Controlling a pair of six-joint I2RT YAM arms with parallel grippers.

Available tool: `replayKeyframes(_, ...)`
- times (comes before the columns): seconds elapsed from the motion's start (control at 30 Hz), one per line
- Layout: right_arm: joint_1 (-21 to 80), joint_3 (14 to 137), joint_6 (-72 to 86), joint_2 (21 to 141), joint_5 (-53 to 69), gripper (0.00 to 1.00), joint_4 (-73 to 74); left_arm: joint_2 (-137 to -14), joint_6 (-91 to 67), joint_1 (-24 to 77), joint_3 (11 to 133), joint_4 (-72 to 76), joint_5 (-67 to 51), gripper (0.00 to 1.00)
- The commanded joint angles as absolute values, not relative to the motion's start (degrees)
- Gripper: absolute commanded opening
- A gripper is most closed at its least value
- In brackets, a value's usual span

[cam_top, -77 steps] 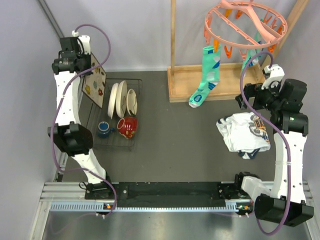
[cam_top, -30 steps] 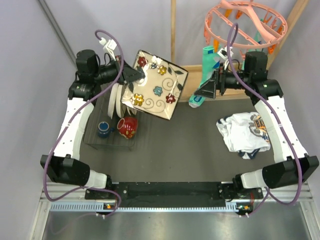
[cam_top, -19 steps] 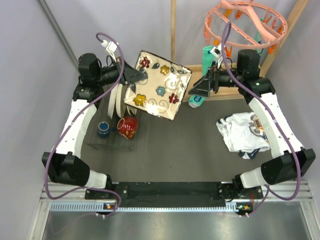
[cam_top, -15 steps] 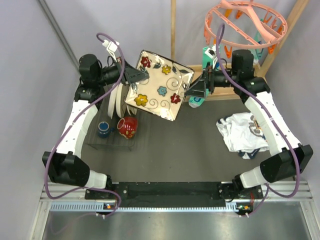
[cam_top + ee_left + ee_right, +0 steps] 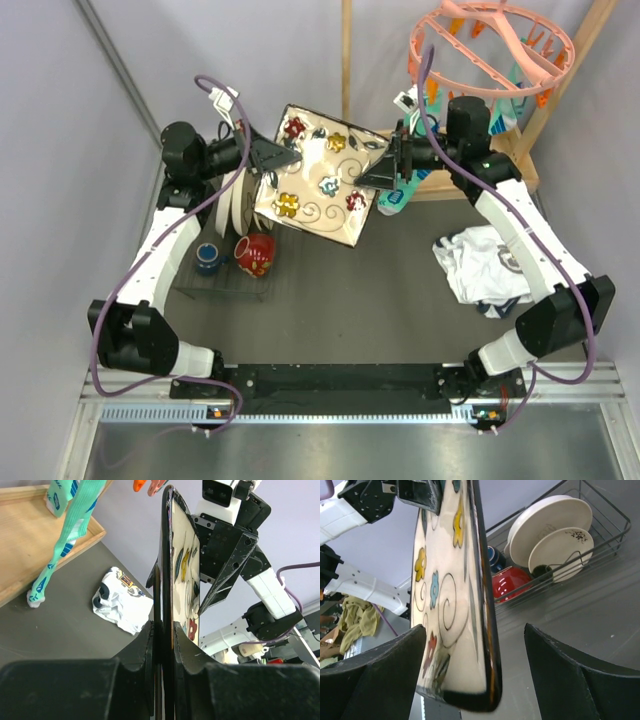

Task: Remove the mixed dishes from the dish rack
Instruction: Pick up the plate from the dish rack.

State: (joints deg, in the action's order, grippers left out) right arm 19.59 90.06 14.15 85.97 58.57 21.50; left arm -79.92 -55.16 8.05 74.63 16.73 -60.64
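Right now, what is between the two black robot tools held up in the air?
The square cream floral plate: left tool clamps one edge, right tool straddles the opposite edge; top view shows it.

I see glossy glazed ceramic on the square cream floral plate point(image 5: 320, 175), with a shiny dark rim. The dish rack point(image 5: 225, 283) is thin black wire, the bench point(image 5: 380, 300) matt grey, the frame point(image 5: 346, 60) bare wood, the peg hanger point(image 5: 497, 28) pink plastic.
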Motion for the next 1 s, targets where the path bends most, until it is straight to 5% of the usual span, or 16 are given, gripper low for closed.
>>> replayKeyframes(0.0,21.53,90.62,15.73,86.83,59.85,0.77,15.73,-75.85,-61.35,8.44,75.15,29.0,-59.33,0.0)
replayKeyframes(0.23,23.55,91.23,16.44,87.71,60.03,0.65,14.68,-76.38,-61.17,8.44,74.97,29.27,-58.45,0.0)
replayKeyframes(0.5,23.73,91.67,15.73,87.89,60.91,0.34,15.12,-76.11,-59.77,8.44,74.36,27.78,-57.92,0.0)
replayKeyframes(0.6,23.73,91.67,15.12,87.63,61.17,0.17,15.55,-75.94,-59.59,8.44,73.74,27.69,-57.75,0.0)
replayKeyframes(0.63,23.73,91.67,14.94,87.37,61.0,0.03,15.73,-75.76,-59.33,8.44,73.31,27.51,-57.74,0.0)
replayKeyframes(0.97,23.73,90.97,14.24,86.31,60.82,0.0,15.82,-73.92,-56.69,8.35,70.49,25.05,-57.22,0.19)
